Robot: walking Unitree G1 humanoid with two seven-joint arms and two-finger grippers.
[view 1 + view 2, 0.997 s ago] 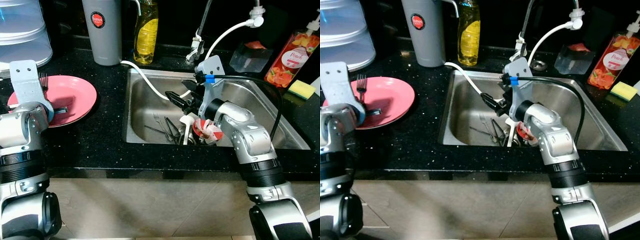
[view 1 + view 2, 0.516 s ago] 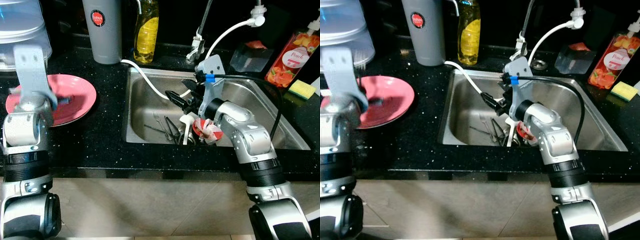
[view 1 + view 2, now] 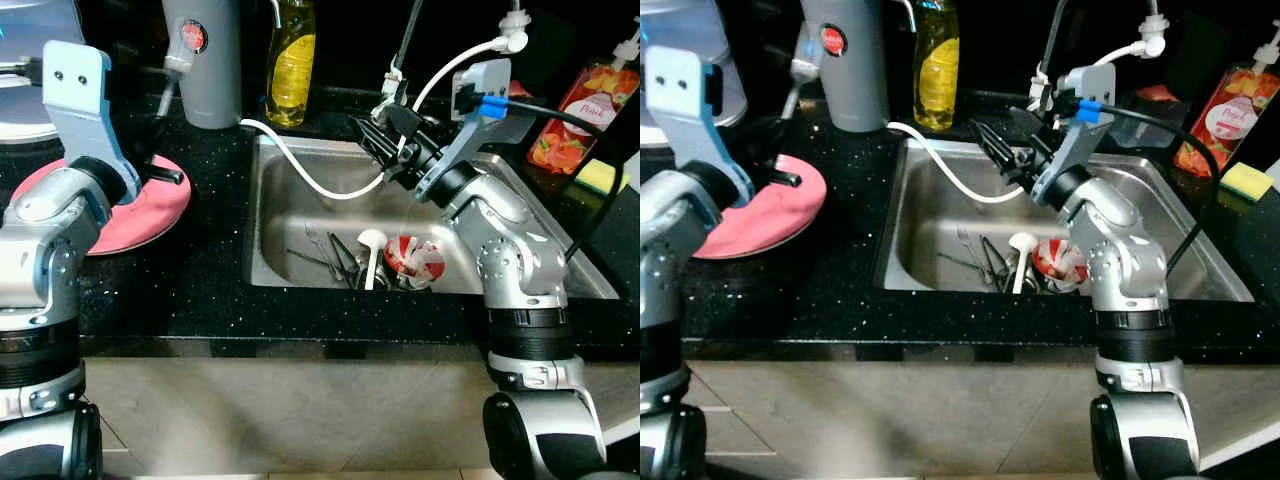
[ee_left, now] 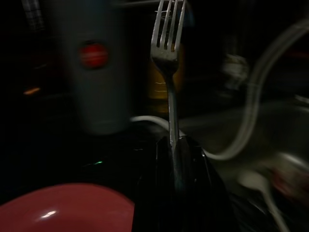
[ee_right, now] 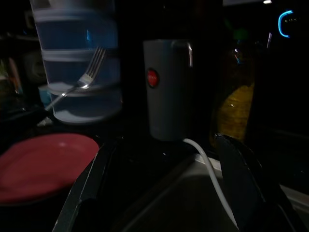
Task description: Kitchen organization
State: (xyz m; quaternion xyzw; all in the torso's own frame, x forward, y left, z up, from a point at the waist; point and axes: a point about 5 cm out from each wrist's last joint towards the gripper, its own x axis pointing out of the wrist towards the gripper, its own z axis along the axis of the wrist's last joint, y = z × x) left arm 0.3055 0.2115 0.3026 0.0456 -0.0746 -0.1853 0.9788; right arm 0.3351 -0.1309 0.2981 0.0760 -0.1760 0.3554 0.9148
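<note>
My left gripper (image 4: 175, 142) is shut on the handle of a silver fork (image 3: 168, 82). It holds the fork upright above the pink plate (image 3: 120, 212), tines up in front of the grey flask (image 3: 205, 70). My right gripper (image 3: 368, 138) hangs open and empty over the steel sink (image 3: 300, 215), close to the white hose (image 3: 310, 182). On the sink floor lie several pieces of cutlery (image 3: 330, 258), a white spoon (image 3: 368, 252) and a red and white cup (image 3: 412, 260).
A yellow soap bottle (image 3: 290, 60) stands behind the sink next to the flask. A stack of clear tubs (image 5: 77, 72) sits at the far left. A peach soap bottle (image 3: 575, 115) and a yellow sponge (image 3: 602, 176) are at the right. The faucet (image 3: 398, 75) rises behind the sink.
My left gripper has lifted the fork up off the pink plate. My right gripper has risen higher above the sink.
</note>
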